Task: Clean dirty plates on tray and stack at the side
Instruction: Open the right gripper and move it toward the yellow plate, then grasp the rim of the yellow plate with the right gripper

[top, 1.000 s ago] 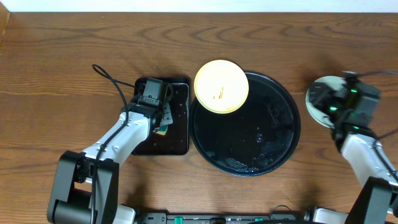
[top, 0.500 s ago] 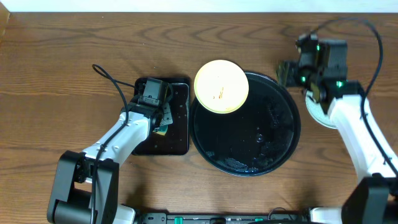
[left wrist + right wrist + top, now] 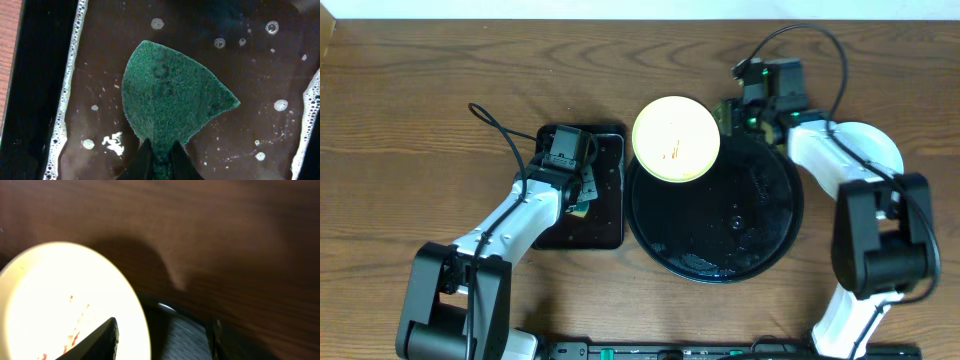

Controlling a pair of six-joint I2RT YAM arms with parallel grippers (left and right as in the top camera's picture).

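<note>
Yellow plate [image 3: 676,138], pale and round, with a few red-orange streaks near its middle. It lies directly ahead of the right claw [image 3: 728,118], its near edge just at the fingertips. The plate rests on the far-left part of the round black tray [image 3: 720,255] and overhangs the rim there, so that part of it is above the wooden table [image 3: 420,90].

In the right wrist view the yellow plate [image 3: 55,295] fills the lower left. The right claw [image 3: 159,337] is released, its jaws standing well apart. One finger shows in front of the plate's face and the other in front of the tray's [image 3: 175,330] glossy rim, and the plate's edge falls between the two. Whether either finger touches the plate cannot be told. The tray floor below and behind this claw is wet, with scattered droplets.

A pale mint plate [image 3: 865,135] lies behind the right claw, off the tray and partly hidden under the right arm. How many plates lie there cannot be told.

The left claw [image 3: 583,192] is well apart from the yellow plate, which sits ahead of it and to its right. It hangs over a rectangular black tray [image 3: 610,235] just beside the round tray. In the left wrist view the left claw [image 3: 160,150] is clenched on a green sponge [image 3: 170,92], pinching its narrow end. The sponge fans out ahead of the fingertips above brown, soapy water [image 3: 260,75] edged with foam.
</note>
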